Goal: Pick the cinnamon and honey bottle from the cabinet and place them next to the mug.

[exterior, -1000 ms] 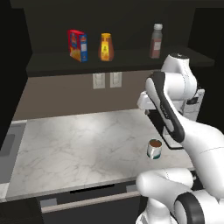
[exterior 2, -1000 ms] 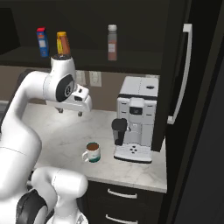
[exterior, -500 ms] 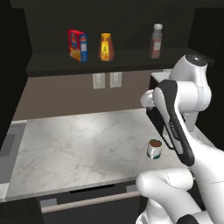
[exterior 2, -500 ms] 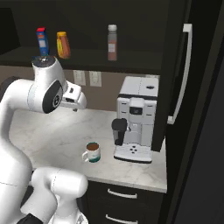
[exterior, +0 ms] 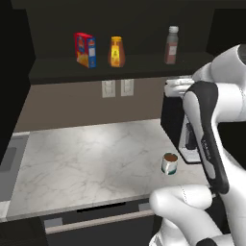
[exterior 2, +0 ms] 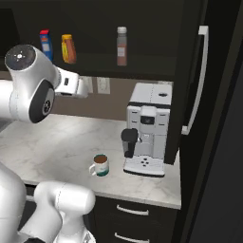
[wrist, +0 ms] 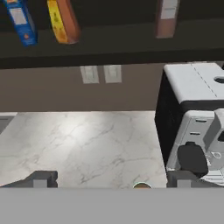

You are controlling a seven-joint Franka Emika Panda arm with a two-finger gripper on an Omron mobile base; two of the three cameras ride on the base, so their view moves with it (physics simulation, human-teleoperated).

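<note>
Hand view | your gripper (wrist: 109, 179) is wide open, holding nothing; fingertips far apart | cinnamon (exterior: 172, 45) and honey bottle (exterior: 116, 52) upright on cabinet (exterior: 120, 67) shelf, untouched | mug (exterior: 169, 163) on counter by coffee machine (exterior 2: 148, 128); nothing picked yet, aim up first

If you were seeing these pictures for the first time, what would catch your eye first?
Three bright things stand apart on the dark cabinet shelf: a red-blue box, the honey bottle and the cinnamon. Below, the mug sits on the marble counter beside a coffee machine.
</note>
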